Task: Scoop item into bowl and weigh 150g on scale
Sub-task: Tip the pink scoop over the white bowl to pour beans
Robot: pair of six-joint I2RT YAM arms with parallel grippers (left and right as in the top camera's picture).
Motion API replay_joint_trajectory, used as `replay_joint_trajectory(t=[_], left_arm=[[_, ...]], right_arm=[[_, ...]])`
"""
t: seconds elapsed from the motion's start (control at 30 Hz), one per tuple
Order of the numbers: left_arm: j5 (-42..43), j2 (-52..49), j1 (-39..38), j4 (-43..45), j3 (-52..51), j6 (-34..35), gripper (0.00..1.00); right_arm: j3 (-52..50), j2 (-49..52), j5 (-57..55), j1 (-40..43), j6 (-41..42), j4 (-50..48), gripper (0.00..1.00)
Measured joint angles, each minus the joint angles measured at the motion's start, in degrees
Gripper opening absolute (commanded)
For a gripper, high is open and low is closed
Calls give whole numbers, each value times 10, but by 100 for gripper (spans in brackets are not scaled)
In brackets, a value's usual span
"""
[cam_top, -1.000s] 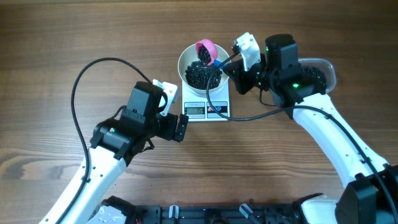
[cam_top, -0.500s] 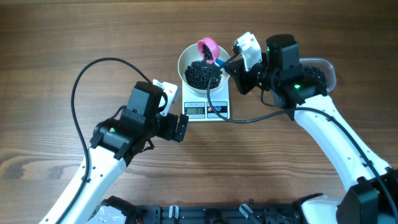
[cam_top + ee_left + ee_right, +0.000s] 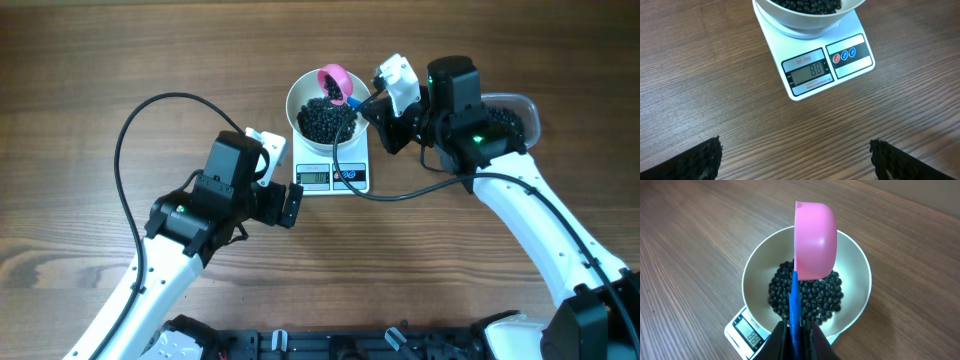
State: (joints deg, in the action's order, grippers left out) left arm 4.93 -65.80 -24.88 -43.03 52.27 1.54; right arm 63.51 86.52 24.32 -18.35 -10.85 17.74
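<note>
Lying in a dark grainy heap, the tiny round black beans (image 3: 807, 297) cover the bottom of the smooth round white bowl (image 3: 757, 267), which sits on the small flat white rectangular kitchen scale (image 3: 812, 72). The scale's grey display (image 3: 809, 74) shows 2 digits that look like 88, so by my reading the load is well short of 150.

Just above the bowl's far side hangs a small pink plastic scoop (image 3: 814, 240) with a blue handle, tipped onto its edge. Some beans remain inside it. The right hand (image 3: 795, 330) is clamped narrow on that blue handle. Beyond the right arm, a clear rounded-rectangular plastic tub (image 3: 510, 118) holds more of the same beans.

The left hand (image 3: 800, 162) is spread wide and holds nothing. It hovers over the brown wooden surface (image 3: 700, 75), just in front of the scale, apart from it.

The step in hand looks like the pour of 1 scoopful into the bowl, with the weighing only partly done. The next move likely calls for swinging the scoop level to the tub for another load. Later loads should be smaller and tipped slowly, with the display checked, since overshooting would mean taking beans back out.
</note>
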Motion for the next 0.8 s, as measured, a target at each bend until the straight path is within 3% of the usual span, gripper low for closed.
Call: replay_joint_trajectory(t=[0.8], left_arm=[[0,0,0,0,0,0,100]], right_arm=[[0,0,-4,0,-62,37,4]])
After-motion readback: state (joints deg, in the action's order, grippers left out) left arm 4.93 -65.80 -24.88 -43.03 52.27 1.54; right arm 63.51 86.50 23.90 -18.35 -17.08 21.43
